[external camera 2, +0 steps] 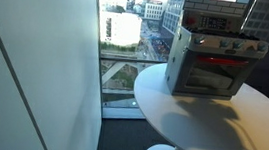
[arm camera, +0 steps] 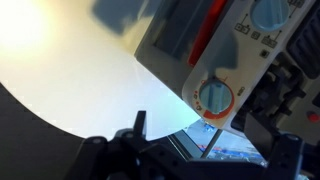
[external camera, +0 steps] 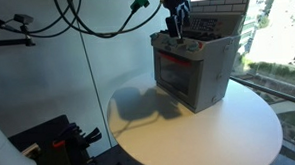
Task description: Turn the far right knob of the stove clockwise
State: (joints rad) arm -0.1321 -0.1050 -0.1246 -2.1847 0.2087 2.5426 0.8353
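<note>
The stove (external camera: 192, 76) is a small grey toy oven with a red-trimmed window door. It stands on a round white table (external camera: 220, 139) and shows in both exterior views (external camera 2: 211, 68). A row of tiny light blue knobs runs along its front top, and the far right knob (external camera 2: 261, 45) is the right-end one. My gripper (external camera: 175, 23) hangs just above the stove's top near the front edge. In the wrist view the gripper (arm camera: 205, 130) is open and empty. Between its fingers lies a round blue knob with an orange ring (arm camera: 212, 97).
The table edge (arm camera: 120, 120) drops off close to the stove. A large window (external camera: 276, 37) stands right behind it, with a wall (external camera 2: 35, 65) and a city view beside it. Cables (external camera: 85, 20) hang above. Dark equipment (external camera: 60, 141) sits low beside the table.
</note>
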